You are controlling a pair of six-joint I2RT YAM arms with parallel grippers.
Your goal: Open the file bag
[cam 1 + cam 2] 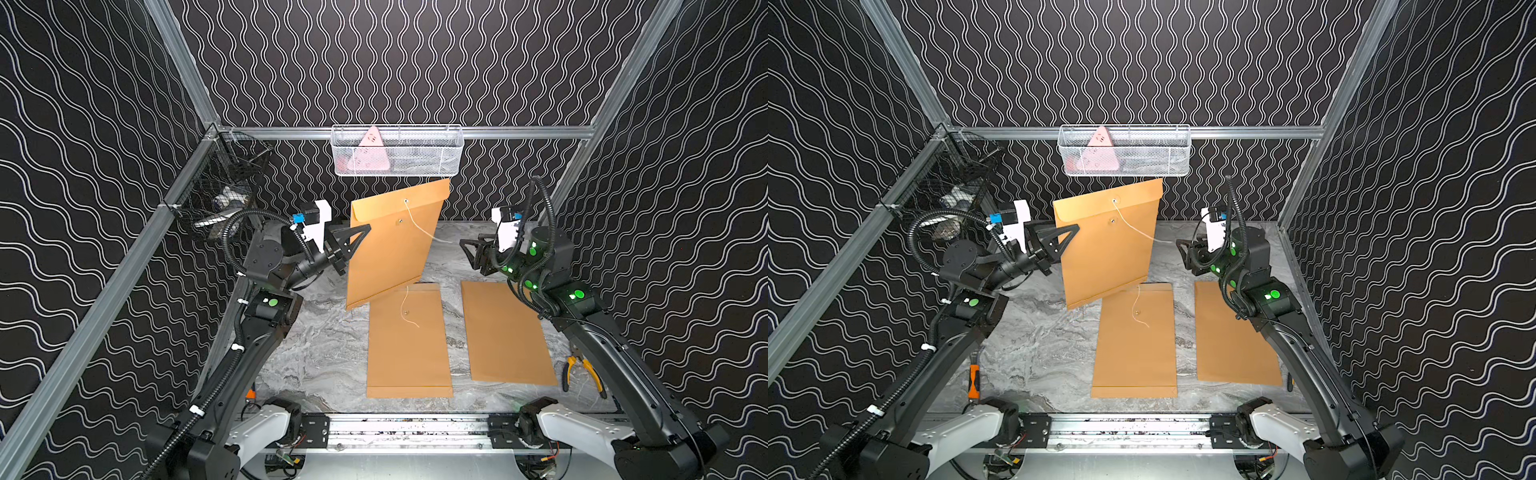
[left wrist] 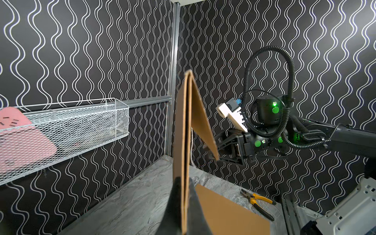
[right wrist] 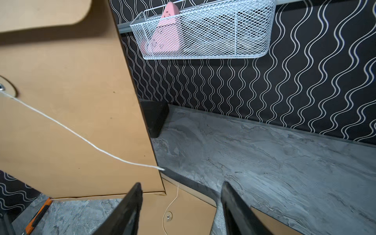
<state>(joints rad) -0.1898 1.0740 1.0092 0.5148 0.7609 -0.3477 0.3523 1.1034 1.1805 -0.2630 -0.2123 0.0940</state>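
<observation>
**Note-taker:** The file bag [image 1: 395, 249] hangs near upright, clear of the table [image 1: 316, 353]. One long edge is pinched in your left claw [image 1: 362, 232], which is clamped tight on it. What about the closure?

**Checker:** The string [image 1: 419, 226] looks unwound. It runs slack from the flap's fastener clear of the lower button [image 1: 400, 221]. Its free end dangles just ahead of your right claw [image 3: 181, 184], which stands wide with nothing in it. From the left wrist, the flap [image 2: 201, 122] already stands off the bag's body on the side facing the right claw.

**Note-taker:** So what is the step in hand?

**Checker:** My reading is that you are lifting the flap fully. Bring the right claw's tips to the flap's free lip, one finger under and one over. Close on paper alone, not on the string. Swing the flap up and away from the left claw, and hold that pinch firm so the bag doesn't twist.

**Note-taker:** Any hazards?

**Checker:** Thin paper creases, and a snagged string would likely tug the flap shut. The spare envelopes [image 1: 409, 345] lie flat on the table beneath the held bag and the right claw, so stay above them.
</observation>
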